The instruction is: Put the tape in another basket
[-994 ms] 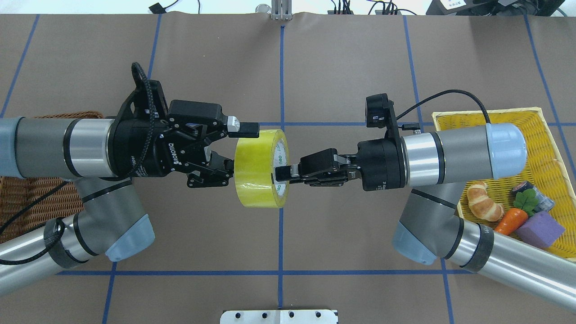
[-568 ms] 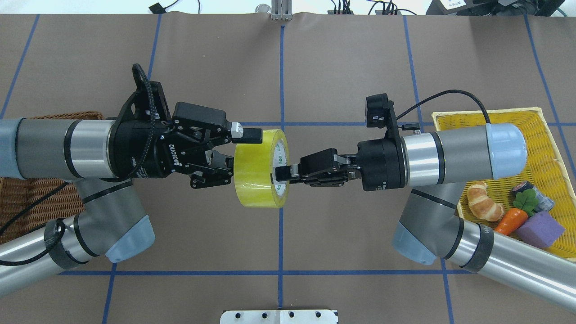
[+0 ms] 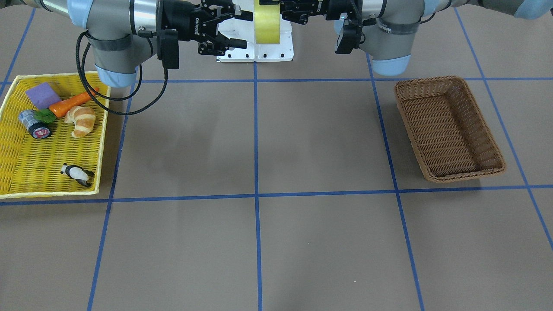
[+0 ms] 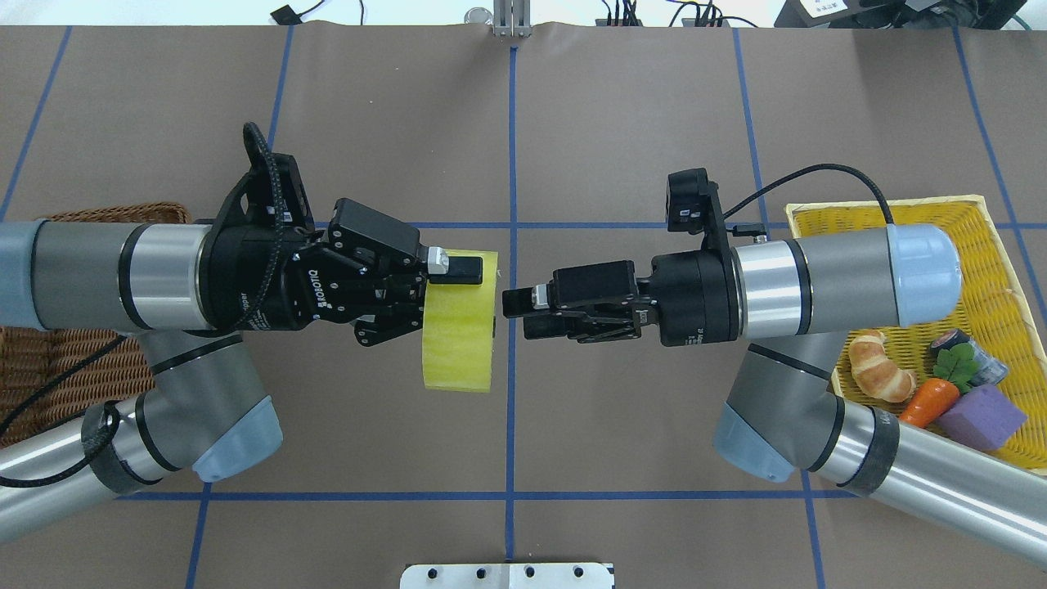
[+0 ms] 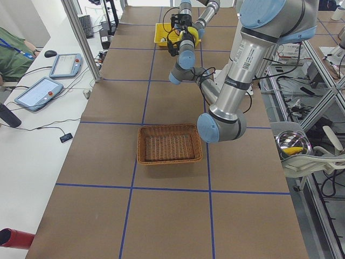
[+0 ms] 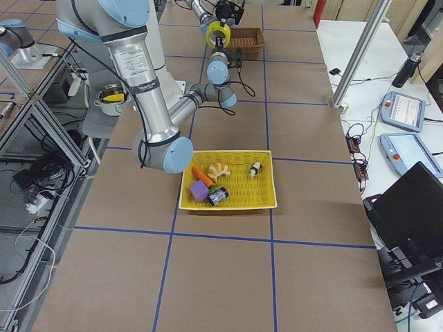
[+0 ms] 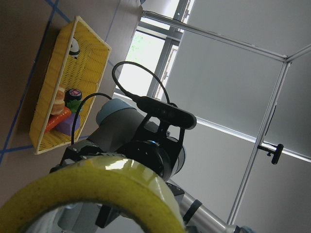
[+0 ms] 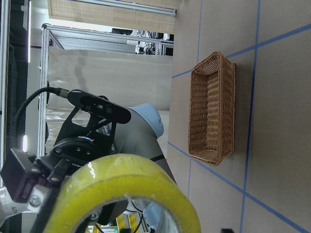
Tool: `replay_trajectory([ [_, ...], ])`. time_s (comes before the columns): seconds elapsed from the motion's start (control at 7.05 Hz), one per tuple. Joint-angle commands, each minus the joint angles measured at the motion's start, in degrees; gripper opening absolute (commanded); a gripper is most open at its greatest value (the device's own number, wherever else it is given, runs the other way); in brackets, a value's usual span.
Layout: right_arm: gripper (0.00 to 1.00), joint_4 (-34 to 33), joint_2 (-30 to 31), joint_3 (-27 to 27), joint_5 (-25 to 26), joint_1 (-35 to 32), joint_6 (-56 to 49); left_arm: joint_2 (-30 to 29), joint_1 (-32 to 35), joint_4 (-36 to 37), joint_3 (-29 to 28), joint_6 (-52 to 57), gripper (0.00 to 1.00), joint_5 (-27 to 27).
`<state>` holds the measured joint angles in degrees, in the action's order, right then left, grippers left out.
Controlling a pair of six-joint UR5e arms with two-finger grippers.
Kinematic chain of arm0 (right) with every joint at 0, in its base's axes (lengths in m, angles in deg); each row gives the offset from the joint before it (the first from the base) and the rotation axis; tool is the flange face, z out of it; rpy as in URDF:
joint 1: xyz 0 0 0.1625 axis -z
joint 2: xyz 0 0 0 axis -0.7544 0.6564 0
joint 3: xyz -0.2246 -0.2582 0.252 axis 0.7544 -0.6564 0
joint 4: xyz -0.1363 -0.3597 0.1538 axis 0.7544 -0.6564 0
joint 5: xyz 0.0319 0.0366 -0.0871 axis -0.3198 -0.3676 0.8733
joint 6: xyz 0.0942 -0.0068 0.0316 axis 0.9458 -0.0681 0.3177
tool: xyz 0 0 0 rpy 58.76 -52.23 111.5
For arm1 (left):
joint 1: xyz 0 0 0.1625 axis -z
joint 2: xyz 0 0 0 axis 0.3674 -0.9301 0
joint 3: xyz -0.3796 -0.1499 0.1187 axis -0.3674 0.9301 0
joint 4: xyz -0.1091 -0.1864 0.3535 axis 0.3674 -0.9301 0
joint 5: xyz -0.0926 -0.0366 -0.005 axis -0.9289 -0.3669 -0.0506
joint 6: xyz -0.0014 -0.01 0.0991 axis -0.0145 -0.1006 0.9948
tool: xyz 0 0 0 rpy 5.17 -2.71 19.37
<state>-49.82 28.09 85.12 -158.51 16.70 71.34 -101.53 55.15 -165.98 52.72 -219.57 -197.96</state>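
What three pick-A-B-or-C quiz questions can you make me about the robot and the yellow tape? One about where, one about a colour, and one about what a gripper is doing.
1. Where is the tape?
A. In the brown basket
B. Up in the air, in the left gripper
C. On the floor

2. What colour is the block in the yellow tray?
A. Red
B. White
C. Purple

3. What is the right gripper doing?
A. Open, not touching the tape
B. Shut on the tape
C. Shut on the carrot

Answers:
1 B: the left gripper's fingers pinch the roll's wall in mid-air, and the brown basket has no tape in it.
2 C: the block beside the carrot is purple.
3 A: its fingers stand apart, and the overhead view shows a small gap between them and the tape.
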Motion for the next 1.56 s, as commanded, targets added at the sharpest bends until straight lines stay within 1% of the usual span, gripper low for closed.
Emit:
replay_trajectory([
  [0.0,1.0,0.1,0.7,0.2,-0.7,-1.5,0.4,0.1,0.1,0.1,0.4,0.1,0.0,-0.1],
  [0.14,1.0,-0.7,1.2,-0.1,-4.3,-5.6,0.2,0.3,0.6,1.1,0.7,0.3,0.0,-0.4],
  [0.28,1.0,-2.2,1.5,-1.3,-10.3,-11.5,-0.3,0.6,2.3,2.9,0.5,1.4,0.0,-0.4],
  [0.43,1.0,-5.2,1.7,-2.4,-14.4,-16.2,-4.0,0.8,5.2,7.8,0.7,5.7,0.0,-0.6],
  [0.57,1.0,-9.8,2.0,-2.7,-14.4,-18.2,-11.5,0.9,7.9,14.1,1.5,11.6,0.0,-2.4],
  [0.71,1.0,-15.1,3.3,-2.9,-13.9,-20.2,-19.5,0.9,11.5,21.5,2.3,16.7,0.0,-5.5],
  [0.85,1.0,-18.9,4.5,-2.7,-10.0,-22.5,-24.2,0.9,15.4,30.6,4.2,20.1,0.0,-6.9],
  [0.99,1.0,-23.9,5.4,-2.9,-8.2,-25.0,-28.7,2.8,17.2,39.0,6.9,28.6,0.0,-8.3],
  [1.14,1.0,-29.2,6.4,-2.9,-7.1,-27.5,-36.3,7.4,18.3,46.2,10.5,37.5,0.0,-8.4],
  [1.28,1.0,-36.3,7.5,-3.0,-7.1,-29.2,-45.2,11.8,20.4,52.6,12.5,45.8,0.0,-8.5],
  [1.42,1.0,-42.7,8.8,-2.9,-7.0,-30.6,-54.3,17.8,21.4,57.8,14.3,56.9,0.0,-8.5],
])
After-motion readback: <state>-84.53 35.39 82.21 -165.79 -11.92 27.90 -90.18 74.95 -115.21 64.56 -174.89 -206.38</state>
